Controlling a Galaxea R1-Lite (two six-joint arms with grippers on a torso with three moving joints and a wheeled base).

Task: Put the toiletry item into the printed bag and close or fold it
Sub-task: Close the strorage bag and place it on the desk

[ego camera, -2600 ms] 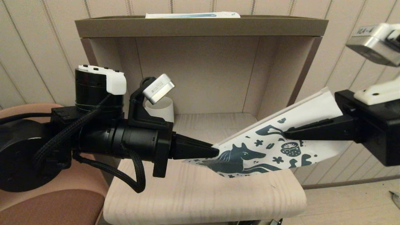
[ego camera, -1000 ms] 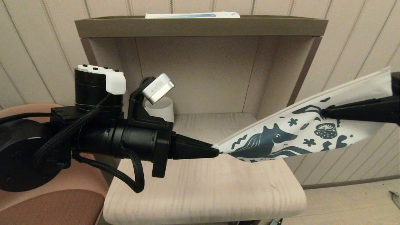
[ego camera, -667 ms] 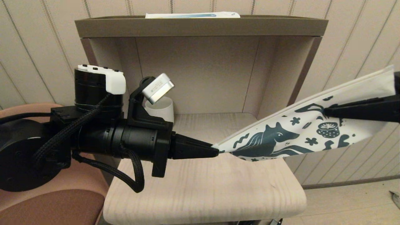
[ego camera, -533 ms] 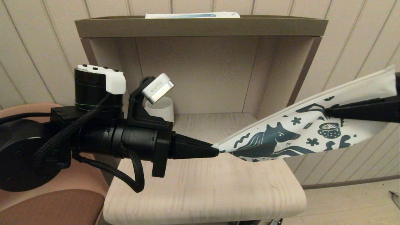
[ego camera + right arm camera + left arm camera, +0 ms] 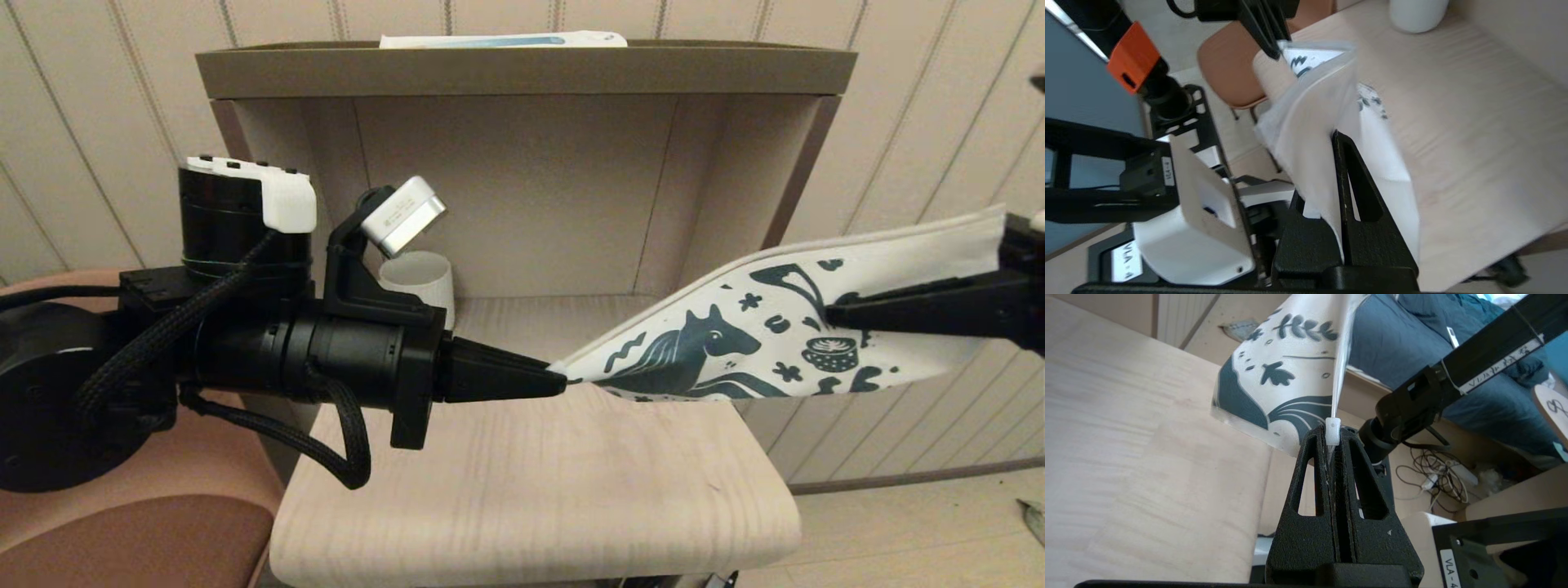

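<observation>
Raised slightly since the earlier frames, the left gripper (image 5: 559, 377) sat higher over the table, and the printed bag (image 5: 775, 327) lay flatter between the two arms, its right end lower than half a second before.

Printed bag: white zip pouch with dark teal horse and small motifs; held in the air above the right part of the light wood table (image 5: 531, 490), stretched between both grippers, rising gently toward the robot's right.

Left gripper: fingers pressed together on the bag's left corner; in the left wrist view (image 5: 1333, 435) a small white zip end showed pinched between the tips.

Right gripper (image 5: 833, 314): at the right edge of the head view, fingers clamped on the bag's right portion; in the right wrist view (image 5: 1331, 139) the fabric passed between the two black fingers.

White mug (image 5: 416, 282): upright at the back of the table inside the brown shelf unit (image 5: 522, 69), behind the left arm.

White and blue tube or box (image 5: 502, 38): lying on top of the shelf unit.

Brown chair (image 5: 147, 523): to the robot's left of the table.
</observation>
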